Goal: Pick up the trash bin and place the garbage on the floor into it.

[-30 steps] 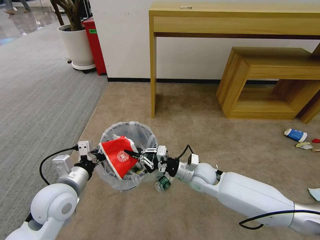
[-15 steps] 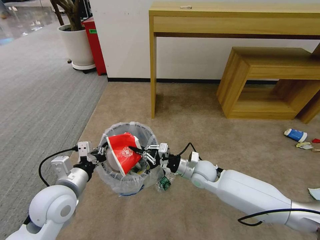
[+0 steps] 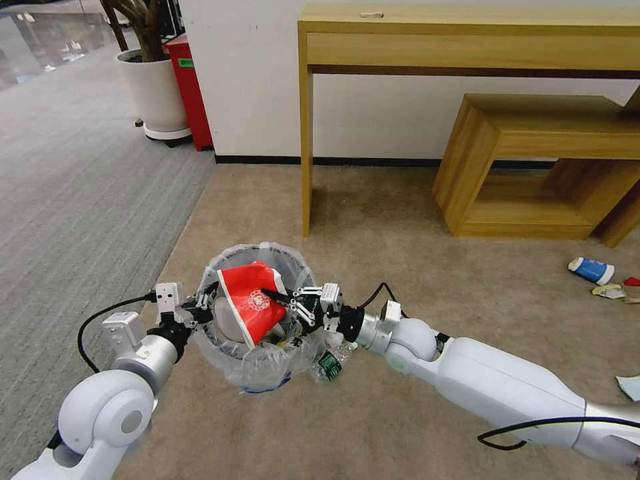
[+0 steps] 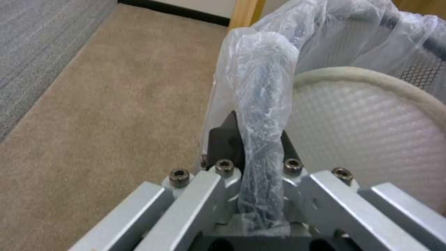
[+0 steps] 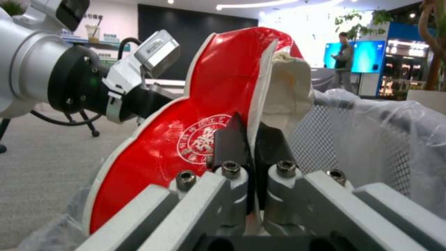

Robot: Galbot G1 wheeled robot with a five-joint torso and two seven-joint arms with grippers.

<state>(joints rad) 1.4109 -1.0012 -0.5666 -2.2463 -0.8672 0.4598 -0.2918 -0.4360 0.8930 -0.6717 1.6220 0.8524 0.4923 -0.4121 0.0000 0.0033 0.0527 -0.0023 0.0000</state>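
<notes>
My left gripper [image 3: 202, 308] is shut on the near-left rim of the trash bin [image 3: 267, 251], a black mesh bin with a clear bag liner; the wrapped rim [image 4: 264, 87] runs between its fingers. A white slipper [image 4: 371, 122] lies inside the bin. From the right side, my right gripper [image 3: 272, 294] is shut on a red-white packet [image 3: 248, 303], holding it tilted over the bin's mouth. In the right wrist view the packet [image 5: 186, 115] stands in front of the mesh wall. A clear bottle with a green label [image 3: 329, 365] lies on the carpet against the bin's right side.
More garbage lies at the far right: a blue-white cup [image 3: 591, 270], a crumpled wrapper [image 3: 608, 291], a red scrap [image 3: 632, 281] and a pale blue mask [image 3: 630, 387]. Behind stand a wooden desk [image 3: 307, 133], a low wooden shelf [image 3: 533, 167], a white plant pot [image 3: 155, 93] and a red box [image 3: 190, 87].
The right gripper has carried the red-white packet a little farther over the bin's mouth. The bin and its bag have shifted slightly in the left gripper's hold.
</notes>
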